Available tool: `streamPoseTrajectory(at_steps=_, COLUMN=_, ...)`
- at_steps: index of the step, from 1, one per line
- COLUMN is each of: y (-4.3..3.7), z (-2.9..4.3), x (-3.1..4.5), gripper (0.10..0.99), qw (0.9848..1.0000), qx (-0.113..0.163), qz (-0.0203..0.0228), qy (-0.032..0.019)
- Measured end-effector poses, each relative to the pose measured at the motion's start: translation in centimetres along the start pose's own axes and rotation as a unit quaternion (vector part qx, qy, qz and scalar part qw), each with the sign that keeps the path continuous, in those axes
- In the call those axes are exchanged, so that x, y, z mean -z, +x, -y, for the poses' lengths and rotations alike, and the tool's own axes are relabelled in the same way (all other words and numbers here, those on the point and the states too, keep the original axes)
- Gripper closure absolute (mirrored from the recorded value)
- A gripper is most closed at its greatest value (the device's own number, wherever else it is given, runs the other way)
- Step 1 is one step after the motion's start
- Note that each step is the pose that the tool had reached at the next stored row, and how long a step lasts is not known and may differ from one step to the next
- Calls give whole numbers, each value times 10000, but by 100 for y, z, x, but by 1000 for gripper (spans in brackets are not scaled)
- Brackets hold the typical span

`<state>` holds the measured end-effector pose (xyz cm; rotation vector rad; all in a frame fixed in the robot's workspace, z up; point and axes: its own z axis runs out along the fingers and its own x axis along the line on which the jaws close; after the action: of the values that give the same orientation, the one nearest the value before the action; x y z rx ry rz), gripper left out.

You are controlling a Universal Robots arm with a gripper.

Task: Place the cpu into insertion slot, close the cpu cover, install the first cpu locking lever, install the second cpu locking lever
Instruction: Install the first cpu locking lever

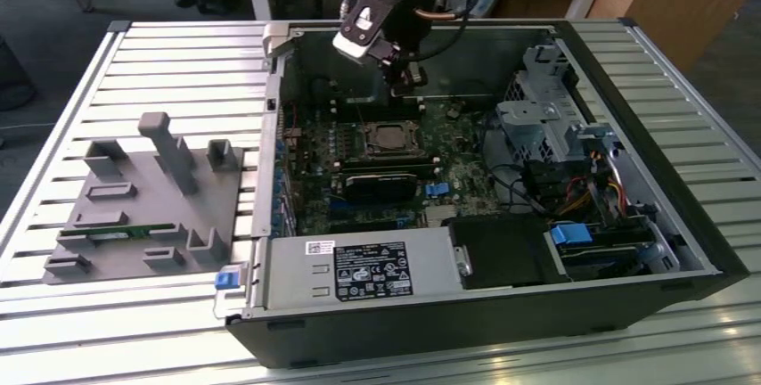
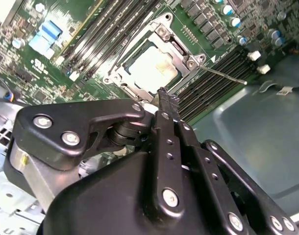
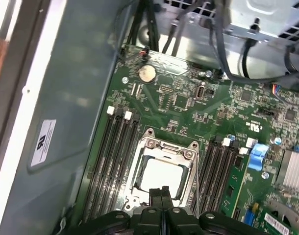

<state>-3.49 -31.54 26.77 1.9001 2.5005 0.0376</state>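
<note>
Gripper (image 3: 162, 190) hangs w/ fingers pressed together, nothing between them, just above cpu cover (image 3: 161, 146). Cpu (image 3: 161, 176) sits in insertion slot (image 1: 366, 135), cover down over it.

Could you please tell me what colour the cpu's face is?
Pale silver-grey; the small flat square cpu shows best in the first wrist view.

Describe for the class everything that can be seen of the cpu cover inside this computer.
The cpu cover is a thin silver metal frame, roughly square, with a cut-out window through which the pale grey face of the cpu shows. It lies flat, closed over the chip, on the green motherboard between banks of black memory slots. The shut gripper sits by one edge of it; whether they touch cannot be told.
</note>
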Motion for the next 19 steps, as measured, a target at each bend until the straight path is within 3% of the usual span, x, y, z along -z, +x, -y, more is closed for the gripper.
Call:
streamPoseTrajectory(at_steps=5, y=0, z=0, x=0, gripper=969, qw=9995, qx=323, qz=-7, qy=4)
streamPoseTrajectory(at_steps=9, y=0, z=0, x=0, gripper=969, qw=9980, qx=626, qz=-13, qy=8)
streamPoseTrajectory(at_steps=13, y=0, z=0, x=-1, gripper=969, qw=9952, qx=983, qz=-20, qy=13)
streamPoseTrajectory(at_steps=19, y=0, z=0, x=-2, gripper=969, qw=9887, qx=1498, qz=-30, qy=21)
